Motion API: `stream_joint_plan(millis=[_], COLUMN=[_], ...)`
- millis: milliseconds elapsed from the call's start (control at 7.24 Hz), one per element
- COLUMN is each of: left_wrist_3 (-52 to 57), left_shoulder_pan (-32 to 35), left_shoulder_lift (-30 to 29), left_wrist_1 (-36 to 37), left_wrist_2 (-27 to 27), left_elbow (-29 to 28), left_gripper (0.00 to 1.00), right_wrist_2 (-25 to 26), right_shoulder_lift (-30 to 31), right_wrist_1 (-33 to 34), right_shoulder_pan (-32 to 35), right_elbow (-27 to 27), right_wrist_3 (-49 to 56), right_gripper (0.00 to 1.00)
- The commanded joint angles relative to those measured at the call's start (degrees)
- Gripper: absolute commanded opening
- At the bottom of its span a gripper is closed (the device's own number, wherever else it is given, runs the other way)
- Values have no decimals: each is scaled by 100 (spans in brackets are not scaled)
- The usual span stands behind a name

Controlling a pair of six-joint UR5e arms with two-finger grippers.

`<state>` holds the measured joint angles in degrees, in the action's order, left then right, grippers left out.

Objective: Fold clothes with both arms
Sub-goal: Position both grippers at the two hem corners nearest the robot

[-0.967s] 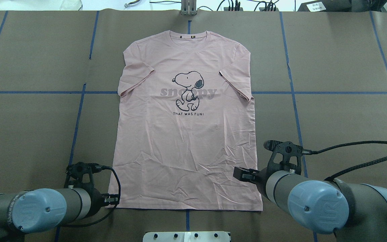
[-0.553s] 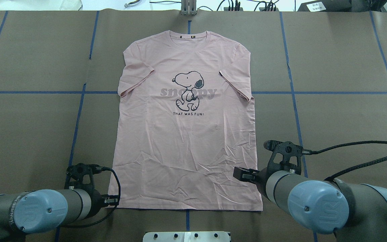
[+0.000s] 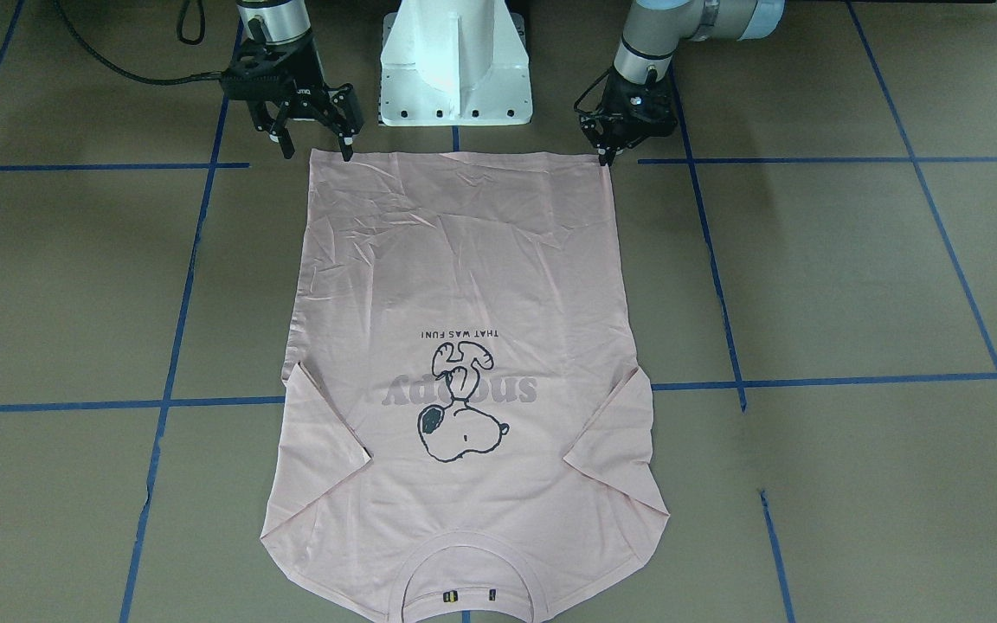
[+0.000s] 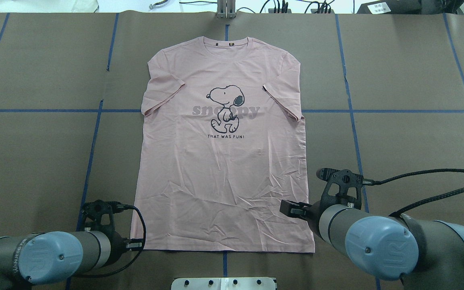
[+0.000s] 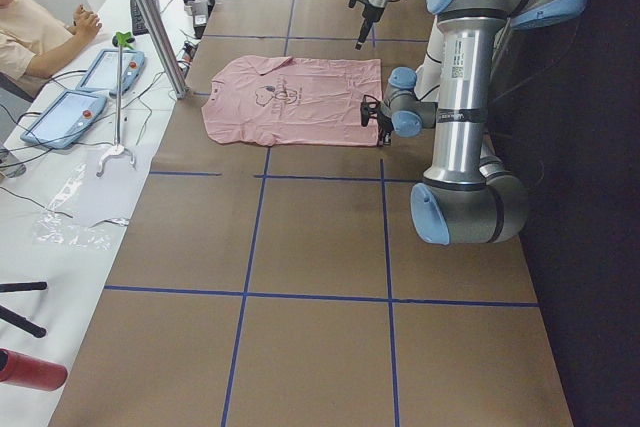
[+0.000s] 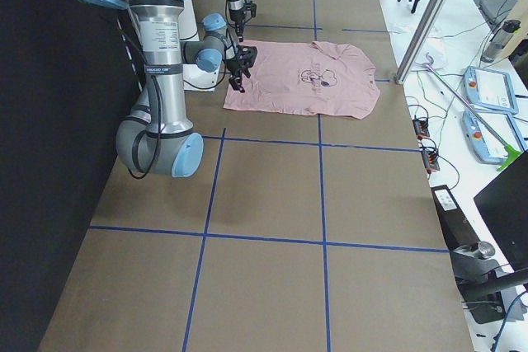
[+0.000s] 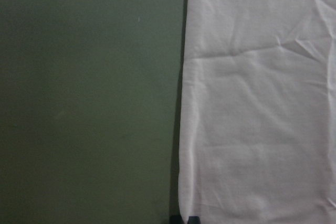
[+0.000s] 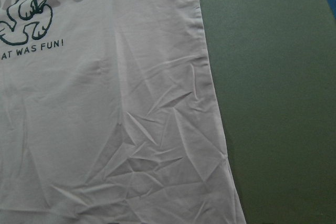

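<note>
Right end effector: released, fingers spread, over a hem corner of the pink T-shirt.
Left end effector: at the opposite hem corner; nearly shut, closing on it.
T-shirt: flat, print up, on the table.

The pale pink T-shirt lies flat, front up (dog print and lettering showing), lightly creased; the left gripper and the wide-spread right gripper hang at its hem corners
</note>
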<state>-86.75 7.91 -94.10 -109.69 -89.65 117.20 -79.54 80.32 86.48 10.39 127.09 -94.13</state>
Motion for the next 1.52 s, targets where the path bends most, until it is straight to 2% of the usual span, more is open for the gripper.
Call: stream_joint_plan(millis=[0, 138, 276, 415, 829, 1382], left_wrist_3=[0, 0, 0, 0, 0, -9], left_shoulder_pan=[-27, -27, -27, -27, -35, -35], left_shoulder_lift=[-3, -3, -12, -38, -65, -73], left_wrist_1=[0, 0, 0, 0, 0, -9], left_wrist_2=[0, 0, 0, 0, -9, -18], left_elbow=[31, 48, 57, 57, 57, 48], left_gripper=[2, 0, 0, 0, 0, 0], right_wrist_2=[0, 44, 418, 500, 659, 764], right_shoulder_lift=[2, 28, 28, 37, 45, 300], right_wrist_1=[9, 9, 26, 35, 35, 35], right_shoulder_pan=[-20, -142, -413, -572, -933, -1039], right_elbow=[-9, -35, -70, -236, -518, -598], right_wrist_3=[-9, -113, -401, -657, -791, -791], right_gripper=[93, 91, 83, 71, 69, 58])
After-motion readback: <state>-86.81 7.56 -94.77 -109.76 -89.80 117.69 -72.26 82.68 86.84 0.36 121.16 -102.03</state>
